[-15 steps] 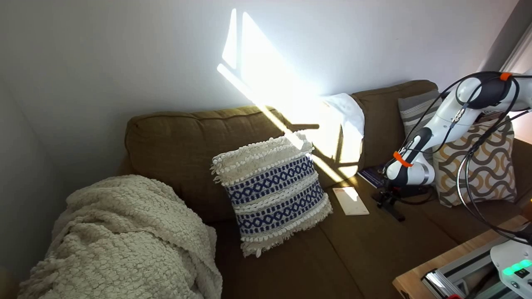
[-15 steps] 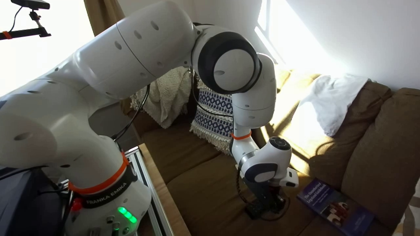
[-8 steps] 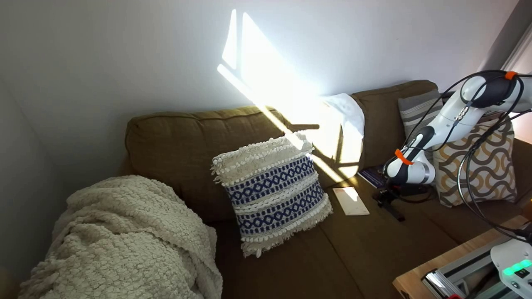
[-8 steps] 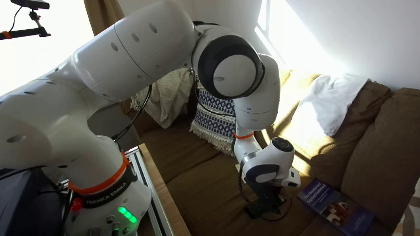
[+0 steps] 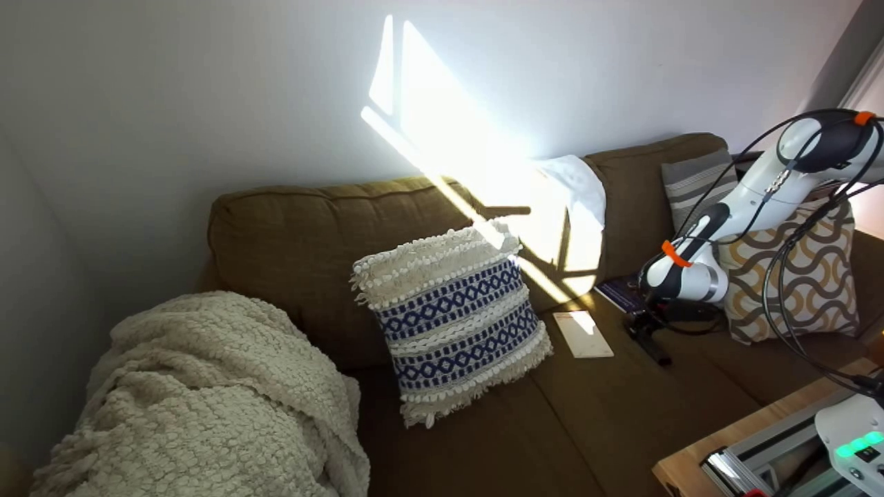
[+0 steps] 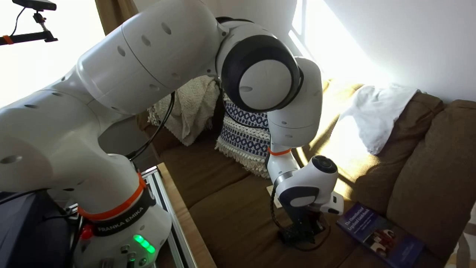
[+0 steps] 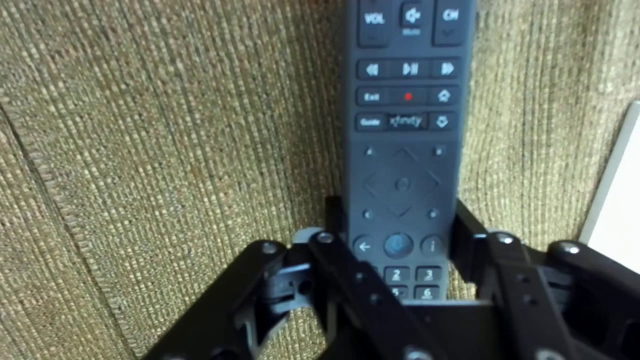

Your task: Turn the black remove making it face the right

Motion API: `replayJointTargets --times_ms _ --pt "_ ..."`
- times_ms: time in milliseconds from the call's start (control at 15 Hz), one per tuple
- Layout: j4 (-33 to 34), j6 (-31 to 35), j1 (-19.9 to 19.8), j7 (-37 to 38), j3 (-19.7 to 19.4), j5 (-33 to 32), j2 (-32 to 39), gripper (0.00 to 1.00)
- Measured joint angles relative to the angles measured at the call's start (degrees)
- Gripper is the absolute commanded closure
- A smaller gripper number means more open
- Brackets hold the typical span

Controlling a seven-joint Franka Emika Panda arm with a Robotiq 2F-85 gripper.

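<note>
The black remote [image 7: 405, 165], dark grey with rows of buttons, runs lengthwise up the wrist view between the jaws. My gripper [image 7: 397, 220] is shut on it, with one finger pressed to each long side near the round button. The gripper's own body hides the remote's number-pad end, and its top end runs past the frame edge. In an exterior view, the remote [image 5: 650, 346] shows as a dark bar under the gripper [image 5: 644, 323], pointing down toward the wooden edge. Whether it still touches the seat I cannot tell.
On the brown sofa seat [image 5: 594, 428] a white booklet [image 5: 585, 338] lies beside the gripper. A blue guidebook [image 6: 379, 234] rests against the backrest. A blue-and-white cushion [image 5: 456, 324] and a patterned cushion [image 5: 794, 276] flank the area. The wooden ledge [image 5: 746, 421] borders the seat.
The arm's wrist has shifted slightly to the right in both exterior views. The remote's dark bar has hardly moved.
</note>
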Motion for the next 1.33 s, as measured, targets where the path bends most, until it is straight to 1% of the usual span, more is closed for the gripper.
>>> replayJointTargets --times_ms 267,533,867,1333 --pt "-3.82 -0.27 0.11 6.84 -0.17 4.35 -4.17 0.74" --pt "-6.80 -0.57 1.92 14.77 -1.58 9.86 -7.08 0.74" --pt "-7.51 -0.57 4.96 24.61 -4.24 16.64 -6.88 0.74" --pt "-5.98 -0.57 8.30 37.32 -7.67 25.42 -4.92 0.74"
